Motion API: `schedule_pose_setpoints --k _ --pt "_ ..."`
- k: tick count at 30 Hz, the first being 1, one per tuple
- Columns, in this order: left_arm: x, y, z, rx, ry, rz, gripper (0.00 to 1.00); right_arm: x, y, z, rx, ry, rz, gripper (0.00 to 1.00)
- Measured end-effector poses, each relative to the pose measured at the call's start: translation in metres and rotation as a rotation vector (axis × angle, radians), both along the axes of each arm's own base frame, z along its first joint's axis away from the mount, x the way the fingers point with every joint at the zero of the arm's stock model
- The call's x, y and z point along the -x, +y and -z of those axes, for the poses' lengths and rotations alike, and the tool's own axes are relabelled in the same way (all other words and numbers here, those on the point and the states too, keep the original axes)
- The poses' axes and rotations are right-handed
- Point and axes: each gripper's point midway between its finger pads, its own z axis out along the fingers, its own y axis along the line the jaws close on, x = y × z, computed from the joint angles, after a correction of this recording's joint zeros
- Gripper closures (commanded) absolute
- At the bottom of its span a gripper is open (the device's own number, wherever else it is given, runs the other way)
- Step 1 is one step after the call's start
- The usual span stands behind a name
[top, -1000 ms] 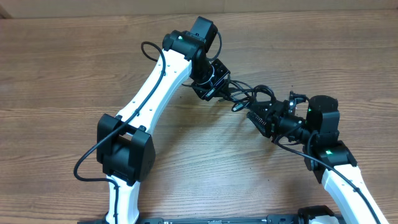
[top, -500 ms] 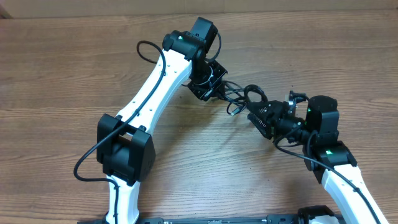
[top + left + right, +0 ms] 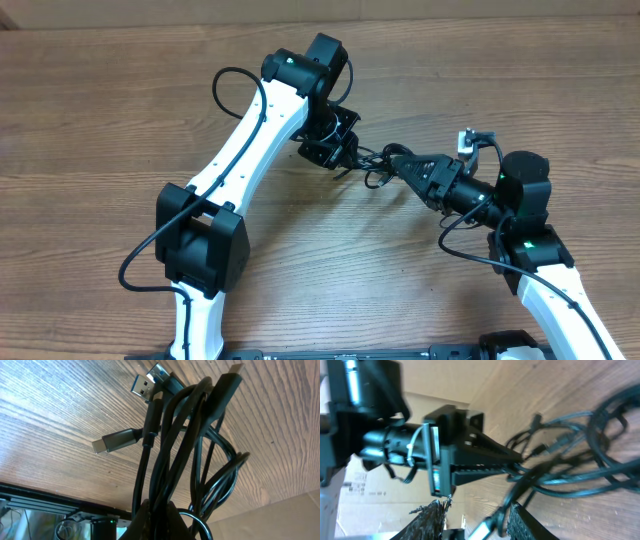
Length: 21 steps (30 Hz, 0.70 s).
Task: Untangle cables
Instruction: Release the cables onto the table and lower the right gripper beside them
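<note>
My left gripper (image 3: 345,160) is shut tight on the cables (image 3: 372,166), w/ the black cords squeezed btw its two tips. In the overhead view the bunch is just above the mid of the frame, over the brown wood table (image 3: 100,120), in the small gap btw my 2 grippers. Its long way there runs left to right, from my left gripper's tips to the nose of my right gripper (image 3: 395,161), which points left at it. In the left wrist view the bunch comes out of my grip at the bottom mid & goes up to the top, leaning a bit right, so its long way is nearly up and down. I count 5 plug ends there: 2 blue plugs (image 3: 149,381) at the top, pointing to the upper left; 1 black plug just below them, pointing up; 1 grey tip (image 3: 114,442) lower down, pointing left; 1 thin black plug (image 3: 234,370) pointing at the upper right corner. The cords cross too much, so I can't count them for sure. 1 loop bulges out at the lower right. My right gripper is partway open: in the right wrist view its 2 fingers (image 3: 427,521) stand apart at the bottom edge, w/ a pale blurry end btw them. Can't tell if they touch it.
</note>
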Motion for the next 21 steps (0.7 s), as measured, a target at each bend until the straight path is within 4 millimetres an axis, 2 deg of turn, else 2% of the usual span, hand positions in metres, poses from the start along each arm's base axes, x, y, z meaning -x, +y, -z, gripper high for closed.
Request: schedule_pose_setpoints --k 8,19,21 --pt "0.011 -0.007 -0.006 0.041 0.090 -0.054 0.96 0.002 0.002 -0.003 0.011 -0.038 -0.030 0.60" --pt "0.015 -0.015 -0.012 0.082 0.163 -0.121 0.93 0.003 0.003 -0.003 0.011 -0.041 -0.034 0.60" --pt "0.015 -0.015 -0.012 0.083 0.171 -0.130 0.92 0.003 0.003 -0.003 0.009 -0.038 -0.033 0.72"
